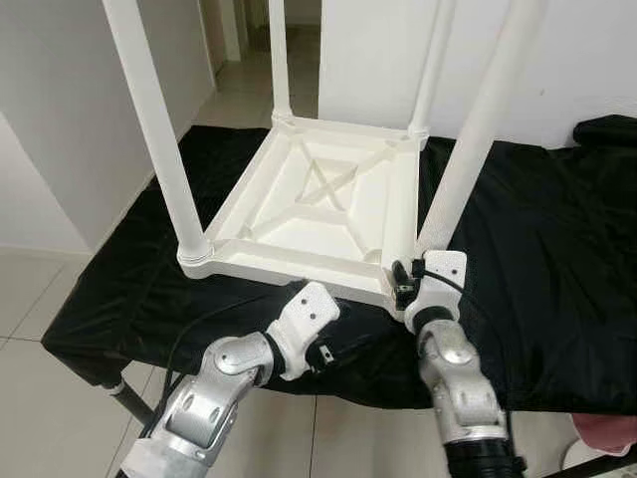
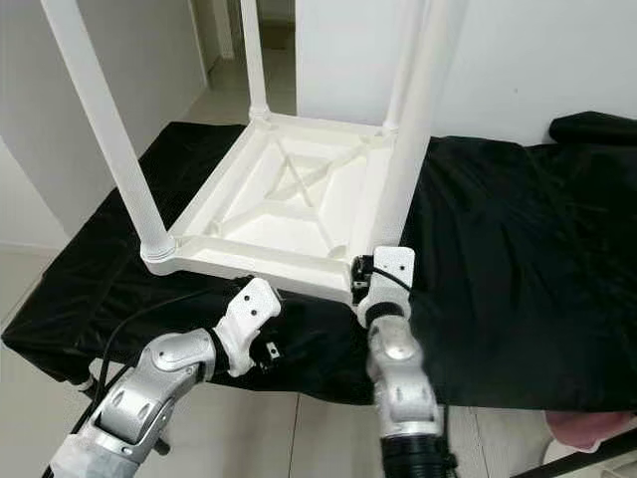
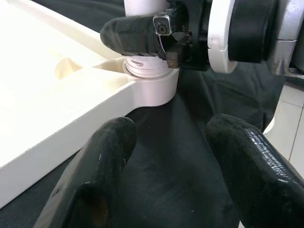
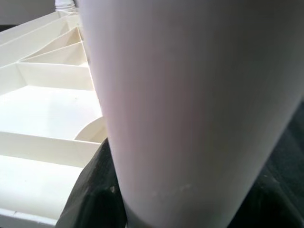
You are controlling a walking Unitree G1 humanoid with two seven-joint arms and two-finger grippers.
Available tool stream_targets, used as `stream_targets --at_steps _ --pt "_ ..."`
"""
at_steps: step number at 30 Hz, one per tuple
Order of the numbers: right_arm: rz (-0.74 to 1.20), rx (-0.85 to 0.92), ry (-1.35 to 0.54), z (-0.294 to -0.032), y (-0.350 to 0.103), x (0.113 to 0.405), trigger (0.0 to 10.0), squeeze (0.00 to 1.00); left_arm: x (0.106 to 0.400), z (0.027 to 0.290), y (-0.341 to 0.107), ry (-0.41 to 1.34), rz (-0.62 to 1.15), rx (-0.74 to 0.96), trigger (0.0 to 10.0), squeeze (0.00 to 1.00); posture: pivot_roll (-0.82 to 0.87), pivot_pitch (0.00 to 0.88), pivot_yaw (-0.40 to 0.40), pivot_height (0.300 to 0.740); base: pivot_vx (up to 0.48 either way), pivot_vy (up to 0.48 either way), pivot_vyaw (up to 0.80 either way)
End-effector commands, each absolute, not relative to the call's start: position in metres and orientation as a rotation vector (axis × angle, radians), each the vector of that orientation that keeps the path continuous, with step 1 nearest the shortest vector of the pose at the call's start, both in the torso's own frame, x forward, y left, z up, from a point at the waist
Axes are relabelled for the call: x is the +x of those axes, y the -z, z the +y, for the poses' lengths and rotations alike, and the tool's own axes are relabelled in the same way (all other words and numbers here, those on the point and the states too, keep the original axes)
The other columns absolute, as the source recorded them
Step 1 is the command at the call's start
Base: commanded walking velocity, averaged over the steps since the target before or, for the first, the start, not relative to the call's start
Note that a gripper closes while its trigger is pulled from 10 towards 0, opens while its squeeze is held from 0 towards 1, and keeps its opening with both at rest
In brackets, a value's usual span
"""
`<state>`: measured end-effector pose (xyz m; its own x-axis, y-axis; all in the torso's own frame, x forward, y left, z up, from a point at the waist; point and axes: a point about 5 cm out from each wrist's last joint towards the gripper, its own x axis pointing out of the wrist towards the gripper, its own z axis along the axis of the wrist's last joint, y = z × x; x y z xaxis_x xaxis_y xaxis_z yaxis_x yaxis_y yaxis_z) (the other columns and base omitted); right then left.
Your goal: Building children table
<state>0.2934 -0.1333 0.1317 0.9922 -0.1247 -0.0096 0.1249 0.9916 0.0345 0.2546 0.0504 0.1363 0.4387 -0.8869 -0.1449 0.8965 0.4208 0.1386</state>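
White plastic children's table (image 1: 318, 199) lies upside down on a black cloth (image 1: 537, 249) over a low bench, ribbed underside up, X-brace in the middle. Four white legs stand up from its corners: near-left leg (image 1: 154, 119), far-left leg (image 1: 279, 60), far-right leg (image 1: 433, 65), near-right leg (image 1: 478, 129).

Right gripper (image 1: 406, 282) is at the base of the near-right leg, right at the corner socket (image 3: 152, 85) of the table frame. Left wrist view shows one black finger (image 3: 133, 35) pressed across the leg just above the threaded collar. Right wrist view has the leg (image 4: 190, 104) up against the camera, a black finger (image 4: 95, 190) against its lower side. So it is clamped round that leg at the base.

Left gripper (image 3: 166, 175) sits just short of the same corner, low over the cloth, beside the table's near edge (image 1: 289, 261). Its two fingers (image 3: 95, 180) are spread apart with only cloth between them, touching nothing. The corner socket and the right gripper are directly ahead of it, near but apart.

Beyond the bench: tiled floor (image 1: 30, 378), white walls (image 1: 60, 119), a doorway past the far legs. A dark bundle (image 1: 607, 129) lies on the cloth's far right corner, well away from both grippers.
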Motion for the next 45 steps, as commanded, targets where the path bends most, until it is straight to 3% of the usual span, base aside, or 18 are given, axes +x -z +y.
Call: stream_targets --at_steps 1,5,6,14,15,19,27,30,41,42,45 --pt "0.079 0.081 0.129 -0.118 -0.117 0.286 10.0 0.00 0.254 0.051 -0.134 1.089 0.051 0.212 10.0 0.00 -0.01 0.000 0.025 0.740 0.000 0.000 0.00" --pt "0.057 0.069 0.114 -0.120 -0.123 0.286 10.0 0.00 0.253 0.050 -0.134 1.095 0.052 0.212 10.0 0.00 -0.01 0.000 0.027 0.740 0.000 0.000 0.00" --pt "0.053 0.087 0.083 -0.121 -0.124 0.286 10.0 1.00 0.253 0.050 -0.134 1.096 0.052 0.212 10.0 0.00 -0.01 0.001 0.029 0.740 0.000 0.000 0.00" --pt "-0.029 0.078 -0.006 -0.133 -0.136 0.283 10.0 1.00 0.257 0.052 -0.136 1.084 0.048 0.214 10.0 0.00 -0.01 0.000 0.037 0.740 0.000 0.000 0.00" --pt "-0.044 0.072 -0.040 -0.137 -0.139 0.283 10.0 0.00 0.257 0.052 -0.137 1.083 0.046 0.215 10.0 0.00 -0.01 0.008 0.039 0.740 0.000 0.000 0.00" --pt "-0.072 0.038 -0.217 -0.153 -0.146 0.284 10.0 0.00 0.256 0.054 -0.134 1.091 0.052 0.224 10.0 0.00 -0.02 0.001 0.034 0.740 0.000 0.000 0.00" --pt "-0.048 -0.060 -0.485 -0.155 -0.144 0.291 10.0 0.00 0.260 0.054 -0.138 1.112 0.048 0.240 10.0 0.00 -0.03 0.027 0.049 0.740 0.000 0.000 0.00" --pt "-0.024 -0.084 -0.553 -0.156 -0.143 0.295 10.0 0.00 0.263 0.054 -0.142 1.116 0.044 0.240 10.0 0.00 -0.02 0.062 0.054 0.740 0.000 0.000 0.00" --pt "0.014 -0.229 -0.705 -0.157 -0.141 0.315 10.0 0.00 0.275 0.053 -0.150 1.123 0.019 0.274 10.0 0.00 -0.02 0.063 0.074 0.740 0.000 0.000 0.00" --pt "0.019 -0.225 -0.712 -0.158 -0.141 0.317 0.0 0.00 0.276 0.051 -0.154 1.129 0.005 0.268 10.0 0.00 -0.02 0.057 0.061 0.740 0.000 0.000 0.00" --pt "0.021 -0.224 -0.718 -0.159 -0.140 0.317 0.0 0.00 0.277 0.051 -0.156 1.130 -0.004 0.278 10.0 0.00 -0.01 0.053 0.052 0.740 0.000 0.000 0.00"
